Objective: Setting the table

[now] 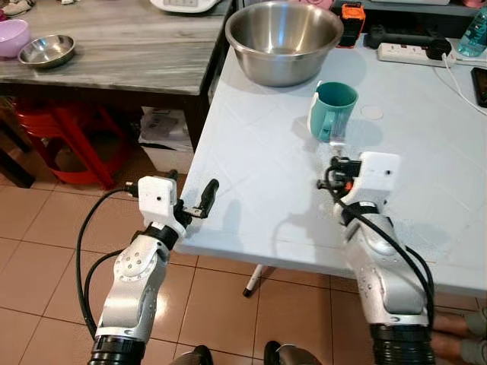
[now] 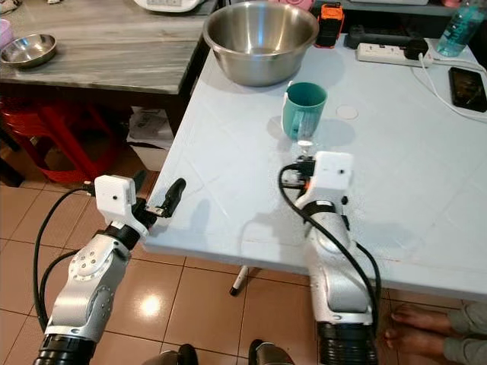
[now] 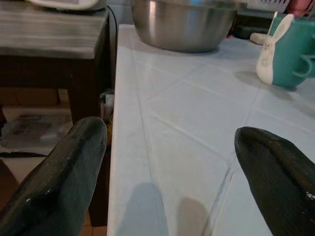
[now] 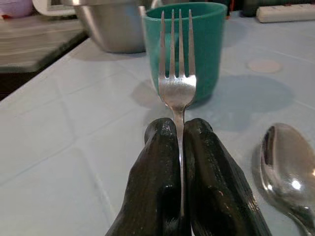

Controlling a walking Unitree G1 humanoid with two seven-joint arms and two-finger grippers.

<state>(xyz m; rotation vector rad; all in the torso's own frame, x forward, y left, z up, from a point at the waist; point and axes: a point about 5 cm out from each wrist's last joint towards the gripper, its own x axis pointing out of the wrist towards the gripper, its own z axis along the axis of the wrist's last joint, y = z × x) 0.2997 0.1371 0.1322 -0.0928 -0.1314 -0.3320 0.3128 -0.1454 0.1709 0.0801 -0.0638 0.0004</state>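
Your silver metal fork [image 4: 177,83] was pinched by its neck in the right gripper [image 4: 179,140], tines toward twelve o'clock at the teal plastic mug [image 1: 333,111] just beyond, a steel spoon [image 4: 285,167] lying at three o'clock; the left gripper [image 3: 172,172] hung open at the white table [image 1: 259,167] edge

Both silver arms are reaching forward from the robot's body, elbows bent, cables looping along each forearm. The left hand [image 1: 199,204] is hovering at the near left edge of the bench [image 1: 259,182], its two black fingers [image 3: 59,172] standing well apart with nothing between them. The right hand [image 4: 181,147] is extending over the bench further in, its fingers pressing together around the handle of a fork [image 4: 177,73], tines pointing forward.
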